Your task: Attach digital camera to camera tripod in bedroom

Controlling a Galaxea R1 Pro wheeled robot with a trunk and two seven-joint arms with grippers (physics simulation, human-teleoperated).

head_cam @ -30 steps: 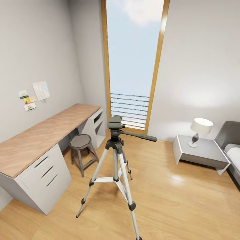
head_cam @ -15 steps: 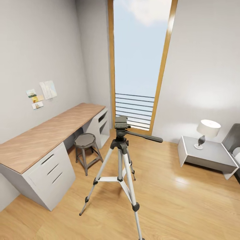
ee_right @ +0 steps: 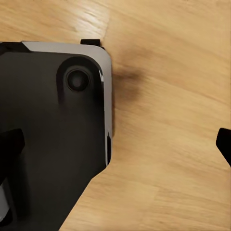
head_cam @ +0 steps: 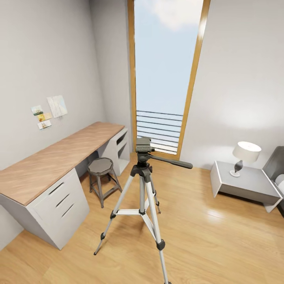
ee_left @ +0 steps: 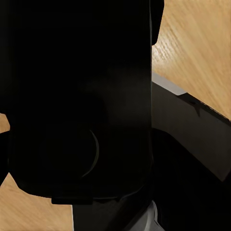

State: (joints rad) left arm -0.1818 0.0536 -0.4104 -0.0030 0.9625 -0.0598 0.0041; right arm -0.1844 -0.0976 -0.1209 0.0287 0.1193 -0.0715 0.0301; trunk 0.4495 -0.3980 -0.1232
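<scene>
camera tripod [head_cam: 142,185] upright on plank floor, head bare, near the stool [head_cam: 101,177] | digital camera held in a gripper | which gripper holds it cannot be told | step: likely approach; next: bring the camera to the tripod head

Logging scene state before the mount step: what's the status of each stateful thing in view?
Silver-legged camera tripod: upright, legs spread, dark head bare, nothing mounted.
White desk drawers: all shut.
Round grey metal stool: upright beside the desk.
White-shaded bedside lamp: upright on the grey nightstand.
Tall wood-framed window: uncovered.
</scene>
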